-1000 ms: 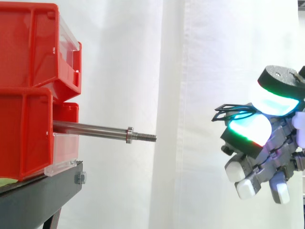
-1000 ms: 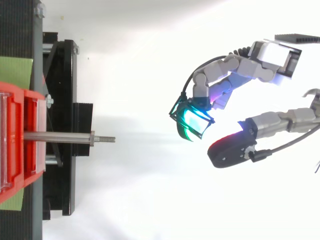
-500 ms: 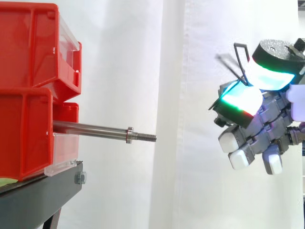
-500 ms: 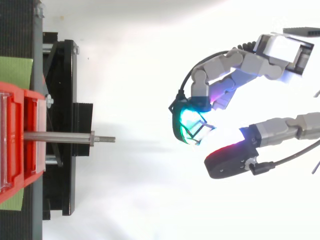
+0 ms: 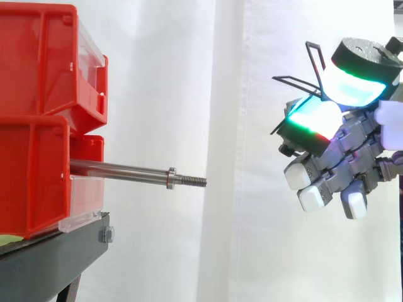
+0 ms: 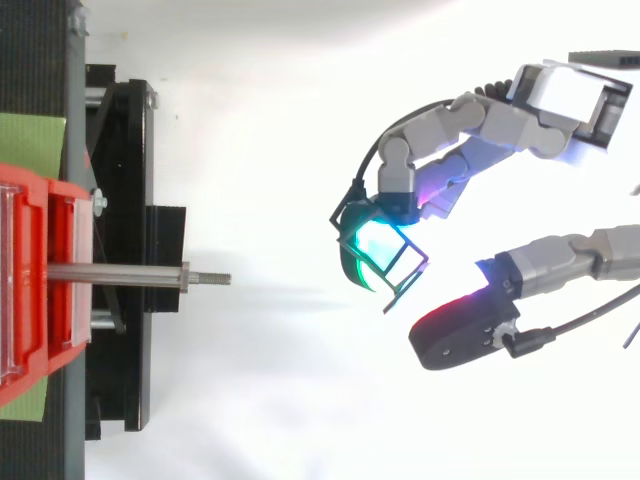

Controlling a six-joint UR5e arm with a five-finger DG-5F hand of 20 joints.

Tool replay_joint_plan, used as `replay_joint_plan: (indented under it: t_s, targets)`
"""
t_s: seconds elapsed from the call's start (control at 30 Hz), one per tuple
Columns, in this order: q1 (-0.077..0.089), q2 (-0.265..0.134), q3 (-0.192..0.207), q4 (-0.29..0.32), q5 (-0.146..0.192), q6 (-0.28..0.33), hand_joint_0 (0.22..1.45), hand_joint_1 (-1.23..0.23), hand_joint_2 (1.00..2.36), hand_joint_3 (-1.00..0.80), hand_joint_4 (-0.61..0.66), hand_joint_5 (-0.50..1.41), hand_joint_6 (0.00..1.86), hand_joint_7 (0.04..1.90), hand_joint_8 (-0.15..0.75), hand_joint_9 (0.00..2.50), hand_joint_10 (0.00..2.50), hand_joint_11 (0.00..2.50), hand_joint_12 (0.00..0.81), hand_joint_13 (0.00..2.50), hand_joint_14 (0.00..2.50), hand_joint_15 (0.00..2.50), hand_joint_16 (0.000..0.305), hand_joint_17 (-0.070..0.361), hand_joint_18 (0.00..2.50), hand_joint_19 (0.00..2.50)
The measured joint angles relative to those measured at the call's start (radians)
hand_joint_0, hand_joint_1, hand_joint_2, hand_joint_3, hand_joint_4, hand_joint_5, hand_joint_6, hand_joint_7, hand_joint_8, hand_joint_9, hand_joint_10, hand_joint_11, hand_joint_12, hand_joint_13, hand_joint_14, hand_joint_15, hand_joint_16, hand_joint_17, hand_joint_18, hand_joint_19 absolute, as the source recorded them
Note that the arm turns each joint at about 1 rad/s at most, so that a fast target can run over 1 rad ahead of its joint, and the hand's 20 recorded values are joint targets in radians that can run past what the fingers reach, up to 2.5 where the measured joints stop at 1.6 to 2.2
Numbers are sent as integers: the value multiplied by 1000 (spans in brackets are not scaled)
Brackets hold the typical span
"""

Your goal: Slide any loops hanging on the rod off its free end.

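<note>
White curtain point(image 5: 252, 251) hangs behind the work in the side view. At the left, red bins point(image 5: 38, 75) sit stacked on a black stand point(image 5: 50, 258). A steel rod point(image 5: 119, 168) juts almost level from the lower bin toward the right, with a collar point(image 5: 170, 178) just short of its threaded free end. Open curtain separates that end from the hand point(image 5: 343, 157), which hangs at the right edge, higher than the rod and well apart from it. Its fingers point(image 5: 315, 123) are curled and grip a thin black wire loop point(image 5: 295, 77) at a green-glowing fingertip, under the thumb's cyan pad. The loop sticks up and to the left.

From above, the ground is plain white. The stand point(image 6: 120, 200) runs down the left side, carrying the bins point(image 6: 30, 280), with a green sheet point(image 6: 30, 145) showing beside them. The rod point(image 6: 115, 272) points right. The hand point(image 6: 500, 125) reaches in from the right edge. Here the loop point(image 6: 407, 287) reads as a squarish frame around the cyan-green fingertip, roughly in line with the rod and well clear of its tip. The red-lit thumb lies near it.
</note>
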Motion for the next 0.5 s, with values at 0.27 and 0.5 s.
replay_joint_plan:
  t_s: [0.27,0.5]
  targets:
    - [0,0,60,-95,-1,0,594,-555,1016,-202,98,-117,825,1064,343,912,3,130,337,913,6,178,52,116,1004,523]
    - [0,0,88,-127,-1,0,592,-751,1010,-74,163,-155,834,1033,369,888,4,180,379,905,6,164,59,133,1066,454]
